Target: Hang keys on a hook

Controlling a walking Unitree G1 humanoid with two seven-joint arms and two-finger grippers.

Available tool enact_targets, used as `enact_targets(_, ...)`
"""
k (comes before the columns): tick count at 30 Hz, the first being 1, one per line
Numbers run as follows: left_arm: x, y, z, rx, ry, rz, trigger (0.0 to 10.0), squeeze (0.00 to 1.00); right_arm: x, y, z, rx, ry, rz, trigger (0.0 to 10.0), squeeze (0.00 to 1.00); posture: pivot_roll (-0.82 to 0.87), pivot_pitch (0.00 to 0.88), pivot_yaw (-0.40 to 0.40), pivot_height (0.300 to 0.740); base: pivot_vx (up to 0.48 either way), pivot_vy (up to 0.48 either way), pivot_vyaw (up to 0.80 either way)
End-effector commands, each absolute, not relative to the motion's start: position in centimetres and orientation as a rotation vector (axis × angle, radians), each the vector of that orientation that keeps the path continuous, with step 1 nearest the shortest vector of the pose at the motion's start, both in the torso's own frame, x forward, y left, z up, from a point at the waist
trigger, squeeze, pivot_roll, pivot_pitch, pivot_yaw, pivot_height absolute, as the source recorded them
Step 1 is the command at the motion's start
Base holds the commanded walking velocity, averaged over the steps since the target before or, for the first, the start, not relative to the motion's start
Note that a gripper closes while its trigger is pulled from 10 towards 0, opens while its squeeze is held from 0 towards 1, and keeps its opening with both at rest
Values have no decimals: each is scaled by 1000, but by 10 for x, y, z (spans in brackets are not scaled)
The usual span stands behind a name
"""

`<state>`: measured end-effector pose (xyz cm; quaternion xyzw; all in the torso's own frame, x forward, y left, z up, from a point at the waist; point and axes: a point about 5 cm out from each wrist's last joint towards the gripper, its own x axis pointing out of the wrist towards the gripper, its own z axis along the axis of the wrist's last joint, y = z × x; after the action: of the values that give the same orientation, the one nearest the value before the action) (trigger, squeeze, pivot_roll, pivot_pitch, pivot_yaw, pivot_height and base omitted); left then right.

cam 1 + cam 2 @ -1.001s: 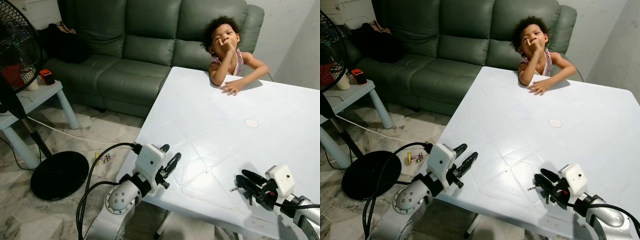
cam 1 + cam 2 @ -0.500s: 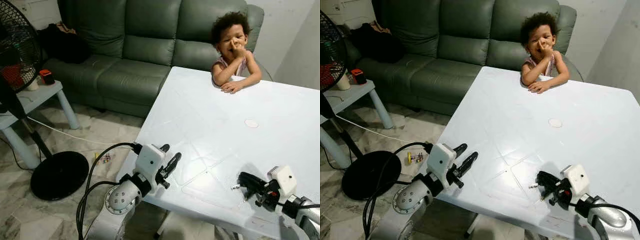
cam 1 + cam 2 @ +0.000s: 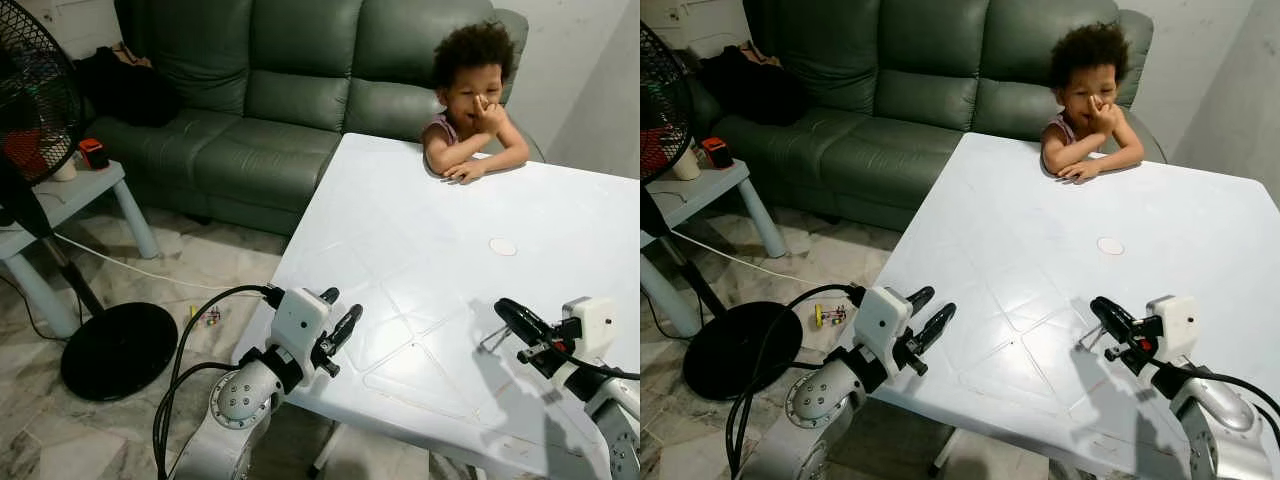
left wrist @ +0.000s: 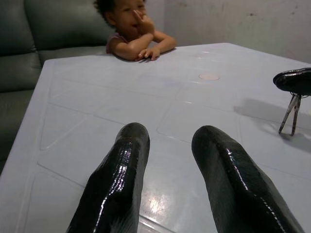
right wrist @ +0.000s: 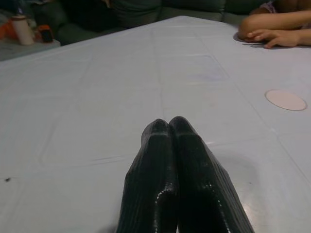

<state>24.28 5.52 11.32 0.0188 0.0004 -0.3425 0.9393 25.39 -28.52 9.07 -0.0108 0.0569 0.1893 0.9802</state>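
Note:
Two small metal keys (image 3: 491,340) dangle just above the white table (image 3: 420,230), near its front right. My right gripper (image 3: 508,311) is shut on their top end and held a little above the tabletop. From the left wrist camera the keys (image 4: 291,114) hang down from the black fingertips (image 4: 293,80). Seen along its own wrist, the right gripper (image 5: 167,127) has its two fingers pressed together. My left gripper (image 3: 341,321) stands open at the table's near left edge, with nothing between its fingers (image 4: 127,160).
A child (image 3: 474,95) leans on the table's far edge. A small round disc (image 3: 503,246) lies on the table. A green sofa (image 3: 270,90) stands behind, with a standing fan (image 3: 40,120) and a low side table (image 3: 70,190) to the left. A cable runs over the floor.
My right gripper has risen off the tabletop and drawn back to the right, lifting the keys so they now hang free. The child has shifted a hand at the face. The left arm is still.

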Motion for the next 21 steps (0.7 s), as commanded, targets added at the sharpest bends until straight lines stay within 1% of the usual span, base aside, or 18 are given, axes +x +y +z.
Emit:
enact_targets(1,243,55,119,50,-28,-694,10000,0,255,-287,90,-43,128,376,10000,0,63,0,-49,740,0,0,0)
enact_targets(8,242,55,119,49,-26,-693,10000,0,254,-288,88,-62,144,366,10000,0,63,0,-50,740,0,0,0)
enact_targets(11,243,55,119,49,-26,-695,10000,0,252,-286,78,-141,219,385,10000,0,61,0,-50,740,0,0,0)
enact_targets(21,243,55,119,55,-28,-697,10000,0,247,-281,68,-224,298,419,10000,0,61,0,-47,740,0,0,0)
